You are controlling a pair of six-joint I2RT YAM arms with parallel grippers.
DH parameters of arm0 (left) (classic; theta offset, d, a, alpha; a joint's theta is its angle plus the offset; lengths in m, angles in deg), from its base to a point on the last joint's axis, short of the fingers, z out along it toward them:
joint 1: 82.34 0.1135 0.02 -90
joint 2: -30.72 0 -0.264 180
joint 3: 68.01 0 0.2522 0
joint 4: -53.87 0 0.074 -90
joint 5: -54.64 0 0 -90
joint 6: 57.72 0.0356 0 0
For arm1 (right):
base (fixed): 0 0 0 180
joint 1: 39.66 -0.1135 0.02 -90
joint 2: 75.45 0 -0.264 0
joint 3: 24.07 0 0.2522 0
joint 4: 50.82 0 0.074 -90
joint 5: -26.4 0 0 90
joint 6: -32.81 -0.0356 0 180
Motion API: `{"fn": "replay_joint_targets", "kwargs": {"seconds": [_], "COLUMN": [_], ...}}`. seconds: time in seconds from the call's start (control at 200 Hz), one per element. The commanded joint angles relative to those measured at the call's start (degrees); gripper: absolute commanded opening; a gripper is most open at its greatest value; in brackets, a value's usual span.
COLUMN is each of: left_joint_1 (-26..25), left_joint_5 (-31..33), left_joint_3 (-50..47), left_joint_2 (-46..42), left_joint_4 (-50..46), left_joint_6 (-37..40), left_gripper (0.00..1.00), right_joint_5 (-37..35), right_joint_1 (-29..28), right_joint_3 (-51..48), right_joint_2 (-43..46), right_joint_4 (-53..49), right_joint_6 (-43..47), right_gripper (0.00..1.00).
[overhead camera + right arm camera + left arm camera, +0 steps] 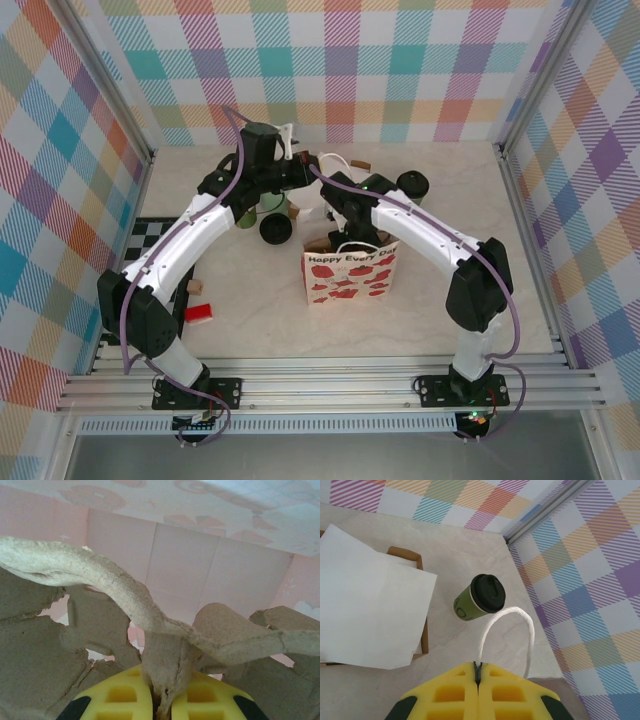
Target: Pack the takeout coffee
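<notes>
The left arm goes up from its base at the near edge of the table, bends, and leans toward the middle of the table. The left gripper has its yellow fingers squeezed tight on a white loop handle. The loop curves up and away from the fingers.

The right arm bends like an elbow and reaches in from the right. Its tip dips toward the top of the paper bag, which has red pictures on it. The right gripper pinches a strip of the cardboard cup tray, with the bag's pink walls behind.

The takeout coffee stands on the table with its black lid on. It is apart from both grippers, near the right wall.
</notes>
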Motion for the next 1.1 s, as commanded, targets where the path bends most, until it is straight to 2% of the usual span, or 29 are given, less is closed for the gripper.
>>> {"fn": "replay_joint_targets", "kwargs": {"seconds": [0.0, 0.115, 0.28, 0.565, 0.84, 0.93, 1.095], "left_joint_1": [0.43, 0.73, 0.74, 1.06, 2.07, 2.29, 2.69], "left_joint_5": [1.78, 1.66, -4.48, -0.87, -2.41, -2.30, -4.80], "left_joint_3": [2.82, 3.31, 0.02, -2.40, -2.84, -2.74, -1.29], "left_joint_2": [-0.05, 0.26, -1.22, -2.57, -3.47, -3.79, -3.85], "left_joint_4": [-1.19, -0.39, 6.71, 2.92, 3.77, 3.60, 2.37], "left_joint_6": [2.04, 3.46, 4.31, 3.50, 2.49, 2.92, 5.52], "left_gripper": [0.00, 0.00, 0.00, 0.00, 0.00, 0.00, 0.00], "right_joint_5": [-1.35, -2.00, -2.42, -2.59, -2.54, -3.19, -4.74], "right_joint_1": [-0.61, -1.08, -1.37, -1.41, -1.44, -1.44, -1.99], "right_joint_3": [-1.74, -2.68, -4.93, -9.39, -12.49, -14.16, -14.55], "right_joint_2": [-1.00, -1.08, -0.91, -2.34, -5.39, -5.22, -5.02], "right_joint_4": [-0.26, -0.03, 1.72, 7.74, 9.94, 11.53, 11.97], "right_joint_6": [1.43, 1.60, 1.20, -1.30, -1.60, -1.82, -2.08], "right_gripper": [0.00, 0.00, 0.00, 0.00, 0.02, 0.06, 0.20]}}
